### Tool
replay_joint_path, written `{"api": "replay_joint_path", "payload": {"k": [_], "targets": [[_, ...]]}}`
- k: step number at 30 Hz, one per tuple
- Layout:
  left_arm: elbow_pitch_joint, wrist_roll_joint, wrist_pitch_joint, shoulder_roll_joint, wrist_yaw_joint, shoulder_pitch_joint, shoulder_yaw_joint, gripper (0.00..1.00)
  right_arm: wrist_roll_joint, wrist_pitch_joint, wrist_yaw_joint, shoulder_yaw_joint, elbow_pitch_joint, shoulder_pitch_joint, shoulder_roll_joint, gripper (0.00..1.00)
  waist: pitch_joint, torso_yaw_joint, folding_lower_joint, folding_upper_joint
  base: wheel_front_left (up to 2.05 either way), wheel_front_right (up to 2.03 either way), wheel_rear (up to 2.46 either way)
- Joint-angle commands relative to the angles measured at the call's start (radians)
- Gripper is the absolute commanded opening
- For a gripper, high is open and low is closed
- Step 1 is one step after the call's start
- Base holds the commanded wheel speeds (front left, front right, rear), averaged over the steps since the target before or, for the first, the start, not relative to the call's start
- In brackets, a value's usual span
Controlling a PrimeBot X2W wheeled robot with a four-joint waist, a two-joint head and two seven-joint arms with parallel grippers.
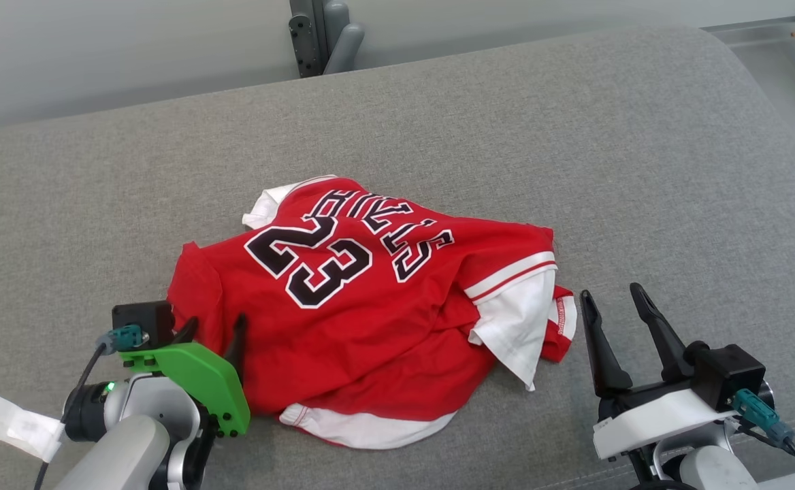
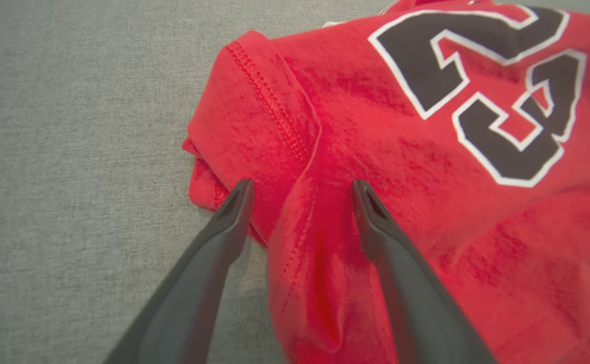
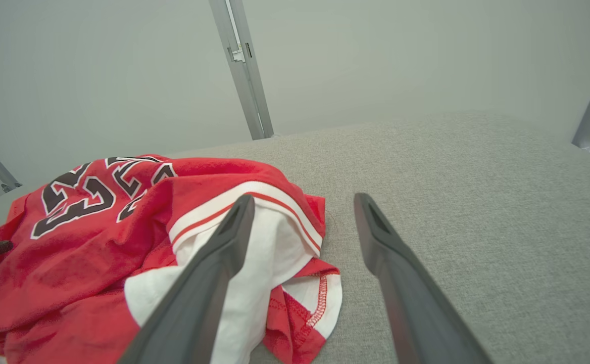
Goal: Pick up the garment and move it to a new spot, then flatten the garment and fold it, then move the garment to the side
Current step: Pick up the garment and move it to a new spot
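Red fabric rises in a ridge between the spread fingers of your left gripper (image 2: 301,189). It stands released at the near-left edge of the jersey (image 1: 370,306), with its tips at the cloth but pinching nothing. Your right gripper (image 1: 612,297) is also spread wide and empty, just off the jersey's right side beside its white sleeve (image 1: 516,327). The jersey, red with a black 23 (image 1: 309,262), lies crumpled on the grey cushion (image 1: 574,136). A metal post (image 1: 316,34) stands well beyond the jersey.
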Motion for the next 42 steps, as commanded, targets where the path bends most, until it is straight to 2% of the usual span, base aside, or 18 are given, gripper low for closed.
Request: {"api": "replay_joint_path", "payload": {"k": [1,6,7,8,9,14,19,24,30,34,42], "targets": [[0.015,0.012,-0.009,0.001,-0.003,0.007,0.0,1.0,-0.008,-0.003,0.0,-0.002,-0.004,-0.008,-0.005,1.0,0.004,0.001,0.0,0.0,0.0,0.0,0.0],[0.083,0.015,-0.015,-0.009,-0.007,-0.008,-0.008,1.0,-0.01,-0.003,0.0,-0.002,-0.005,-0.006,-0.005,1.0,0.013,0.005,0.0,0.0,0.0,0.0,0.0],[0.094,0.011,-0.009,-0.011,-0.009,-0.01,-0.009,0.73,-0.011,-0.003,0.0,-0.001,-0.005,-0.008,-0.004,1.0,0.015,0.005,0.0,0.0,0.0,0.0,0.0],[0.103,0.003,-0.004,-0.015,-0.012,-0.011,-0.009,0.18,-0.011,-0.003,0.0,0.0,-0.004,-0.011,-0.004,1.0,0.016,0.005,0.0,0.0,0.0,0.0,0.0],[0.113,-0.001,0.002,-0.017,-0.02,-0.012,-0.011,0.0,-0.011,-0.003,0.0,0.001,-0.004,-0.014,-0.003,1.0,0.017,0.005,0.0,0.0,0.0,0.0,0.0],[0.111,-0.025,-0.002,-0.023,-0.057,-0.03,-0.003,0.0,-0.007,-0.003,0.0,0.002,-0.001,-0.015,-0.001,1.0,0.016,0.005,0.0,0.0,0.0,0.0,0.0],[0.043,-0.035,-0.01,-0.01,-0.065,-0.068,0.028,0.0,-0.006,-0.003,0.0,-0.004,-0.003,-0.01,0.0,1.0,0.013,0.011,0.0,0.0,0.0,0.0,0.0],[-0.149,-0.07,-0.017,0.034,-0.06,-0.172,0.126,0.0,-0.009,-0.003,0.0,-0.01,-0.002,-0.003,0.0,1.0,0.004,0.023,0.0,0.0,0.0,0.0,0.0],[-0.41,-0.133,0.041,0.098,-0.035,-0.327,0.261,0.0,-0.006,-0.003,0.0,-0.008,-0.003,-0.001,0.003,1.0,-0.009,0.022,0.0,0.0,0.0,0.0,0.0],[-0.453,-0.117,0.091,0.185,-0.003,-0.421,0.333,0.0,0.0,-0.003,0.0,0.002,0.001,-0.002,0.005,1.0,-0.012,0.015,0.0,0.0,0.0,0.0,0.0],[-0.334,-0.071,0.088,0.38,0.046,-0.496,0.504,0.0,0.008,-0.003,0.0,-0.003,0.004,0.009,0.008,1.0,-0.009,0.002,0.0,0.0,0.0,0.0,0.0]]}}
